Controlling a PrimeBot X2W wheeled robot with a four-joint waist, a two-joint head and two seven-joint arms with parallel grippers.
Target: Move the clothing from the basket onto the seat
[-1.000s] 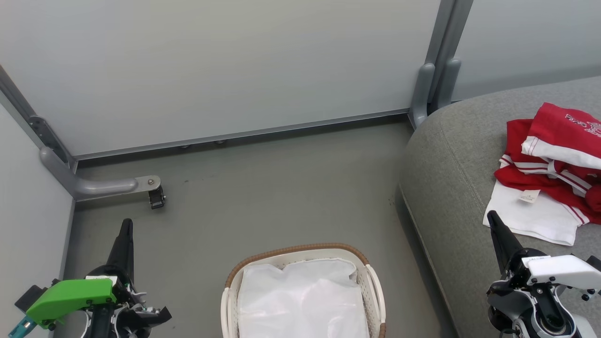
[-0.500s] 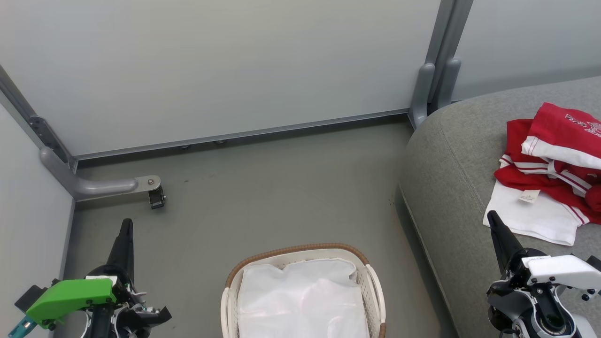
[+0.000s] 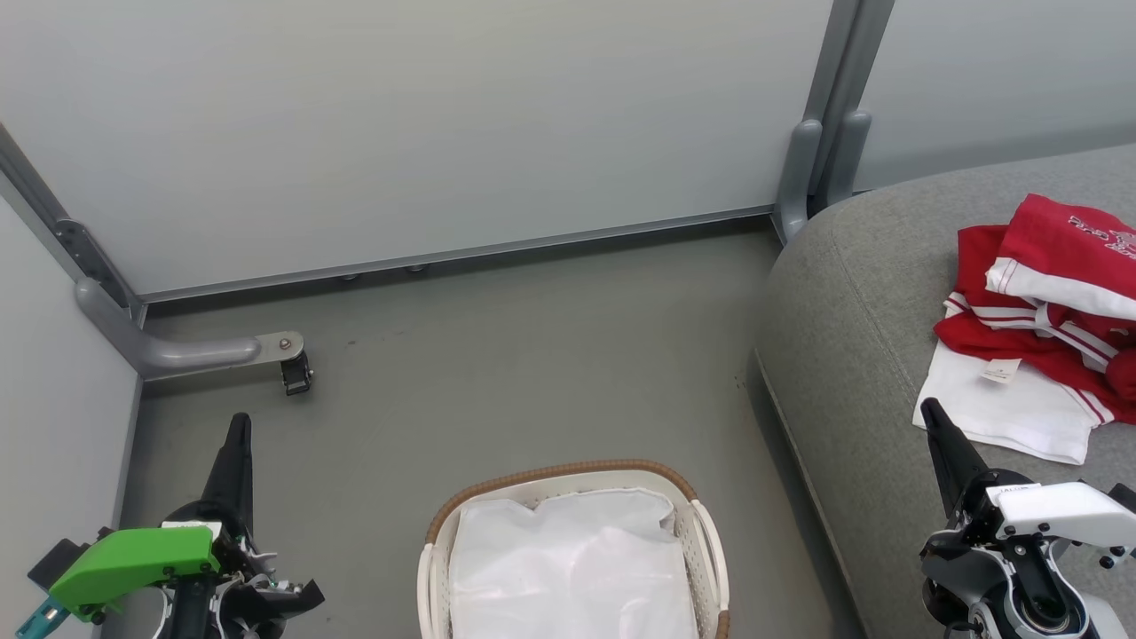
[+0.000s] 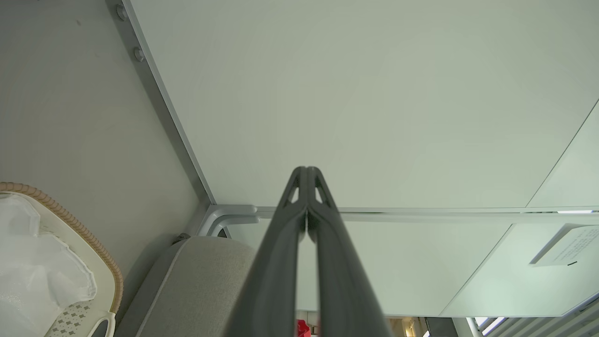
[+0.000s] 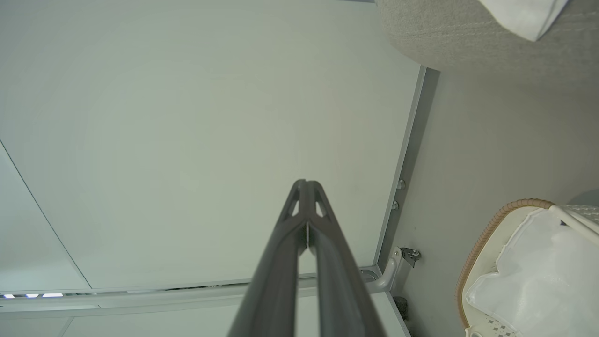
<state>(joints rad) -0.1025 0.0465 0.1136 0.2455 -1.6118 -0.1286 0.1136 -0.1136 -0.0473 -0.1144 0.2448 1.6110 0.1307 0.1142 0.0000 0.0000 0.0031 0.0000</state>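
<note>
"Clothing [image 3: 1038,311] in the basket [image 3: 559,470]?"
"None — just liner [image 3: 568,568]. It lies on the seat [image 3: 852,311], right of the basket. Left gripper [image 3: 238,424] and right gripper [image 3: 929,410] flank the basket, jaws clenched empty. Likely done."

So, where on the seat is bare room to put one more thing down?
The seat is bare along its left side, between its rounded edge and the clothing, and on the near side by the right gripper. Its right side is crowded with clothing.
</note>
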